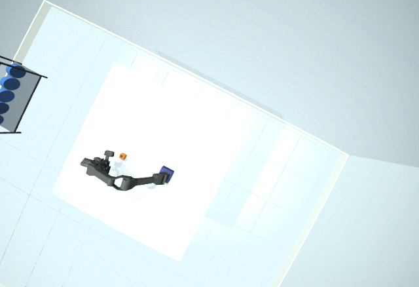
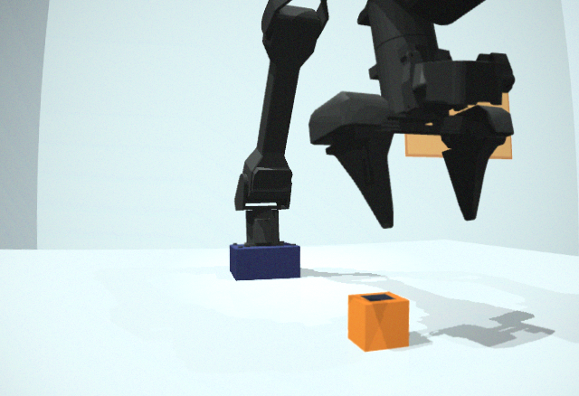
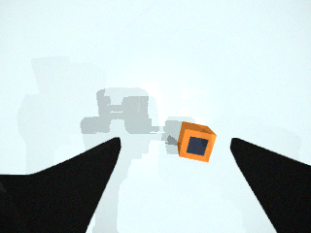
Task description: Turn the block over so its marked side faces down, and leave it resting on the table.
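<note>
An orange block (image 1: 122, 156) (image 2: 378, 324) (image 3: 196, 134) rests on the white table (image 1: 152, 114) (image 2: 140, 335). Its marked side, with a dark square (image 2: 377, 297) (image 3: 198, 146), faces up. My gripper (image 2: 428, 223) (image 3: 174, 142) is open and empty, fingers pointing down, above table height. In the wrist view the block appears between the two fingertips but nearer the right one, and slightly turned relative to them. In the exterior view the fingertips are well above the block and to its right. The block's underside is hidden.
The arm's dark blue base (image 1: 167, 172) (image 2: 266, 262) stands on the table, behind the block in the exterior view. An orange panel (image 2: 422, 146) is on the wall behind the gripper. A black-framed rack (image 1: 25, 99) with several blue round things stands off the table at the left.
</note>
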